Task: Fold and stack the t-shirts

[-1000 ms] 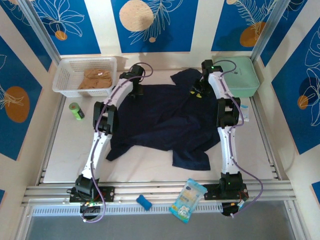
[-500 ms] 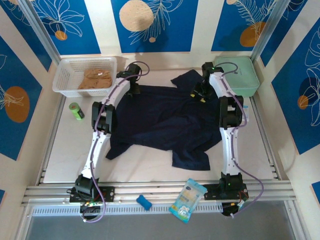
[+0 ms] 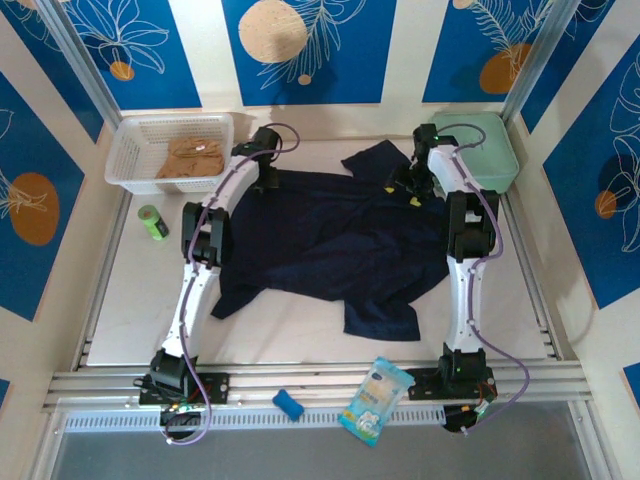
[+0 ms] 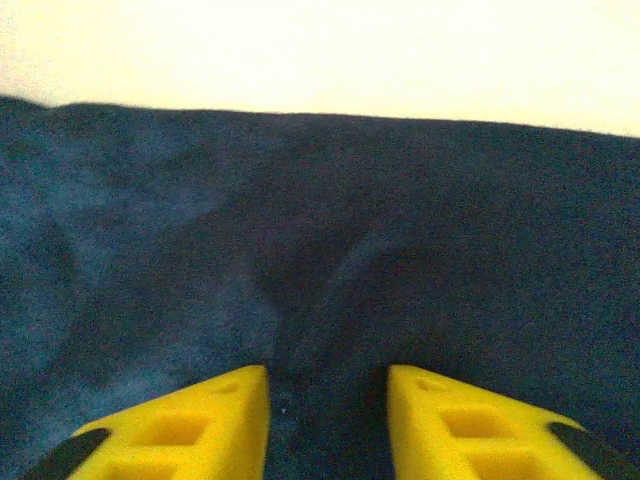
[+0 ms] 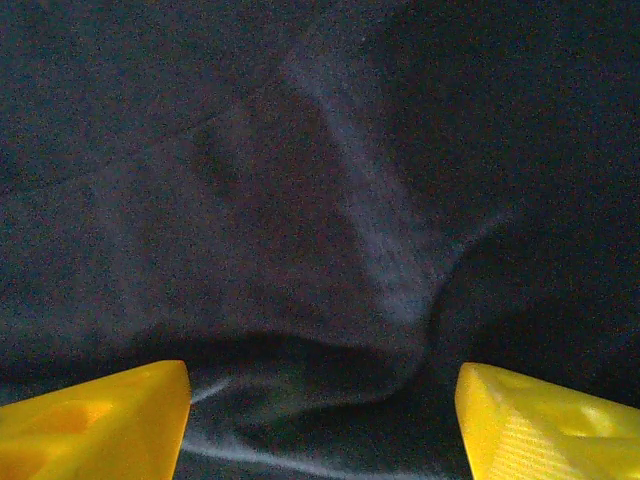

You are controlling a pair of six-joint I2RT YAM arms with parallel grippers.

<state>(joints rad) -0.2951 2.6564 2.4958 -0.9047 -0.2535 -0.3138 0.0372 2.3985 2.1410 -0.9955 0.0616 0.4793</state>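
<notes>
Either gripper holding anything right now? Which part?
Right gripper stands open over the navy t-shirt, holding nothing. Left gripper sits at its far edge; a pinch cannot be told.

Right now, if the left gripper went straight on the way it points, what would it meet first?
The dark navy cloth t-shirt, bunched in a fold just ahead of the left gripper; how near is unclear.

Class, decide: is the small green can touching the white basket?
Apart. The top view shows bare table between the green can and the white basket.

Robot lab cell: aluminium-framed table, patterned panels
</notes>
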